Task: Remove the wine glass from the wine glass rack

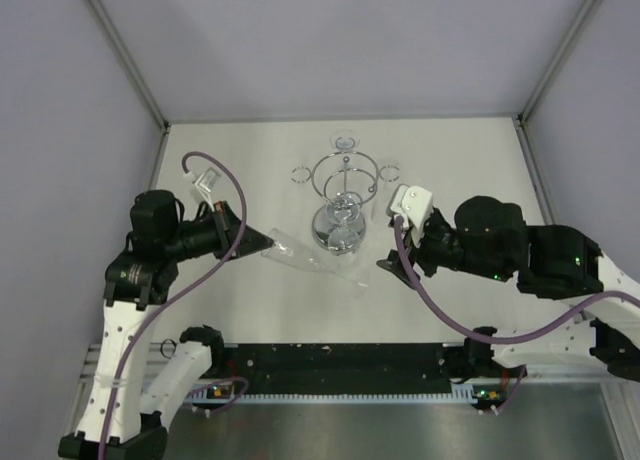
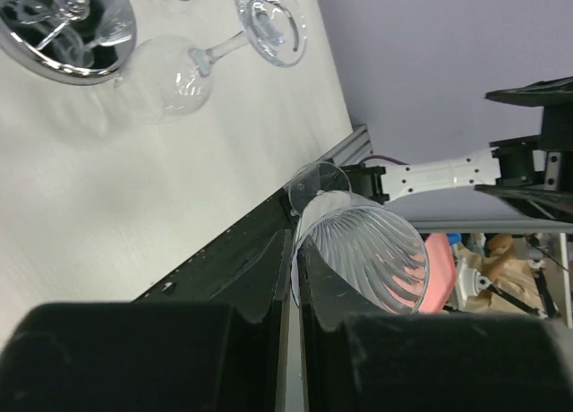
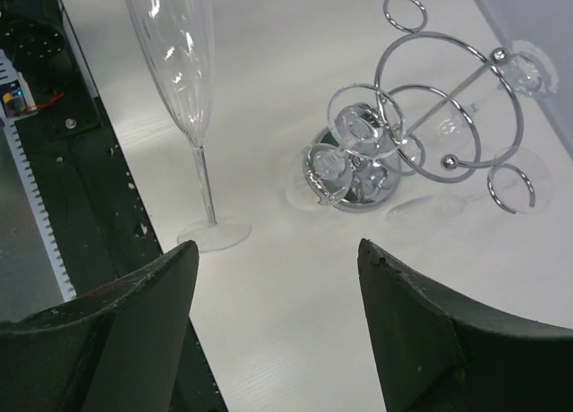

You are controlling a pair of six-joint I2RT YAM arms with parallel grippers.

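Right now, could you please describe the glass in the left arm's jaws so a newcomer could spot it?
Find the central chrome wine glass rack; the left gripper reaches in just to the left of it. Its jaws hold the wine glass: a slim ribbed flute tipped on its side, unlike the rounder glasses hanging from the rack's rings.

Clear wine glass [image 3: 175,54] apart from rack [image 3: 354,190]; right gripper [image 3: 277,249] spread

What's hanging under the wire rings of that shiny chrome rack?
Clear hanging wine glasses dangle upside down beneath the rings of the wine glass rack, feet caught in the loops, above its mirrored base. Wires and reflections partly cover their bowls, so their number is unclear.
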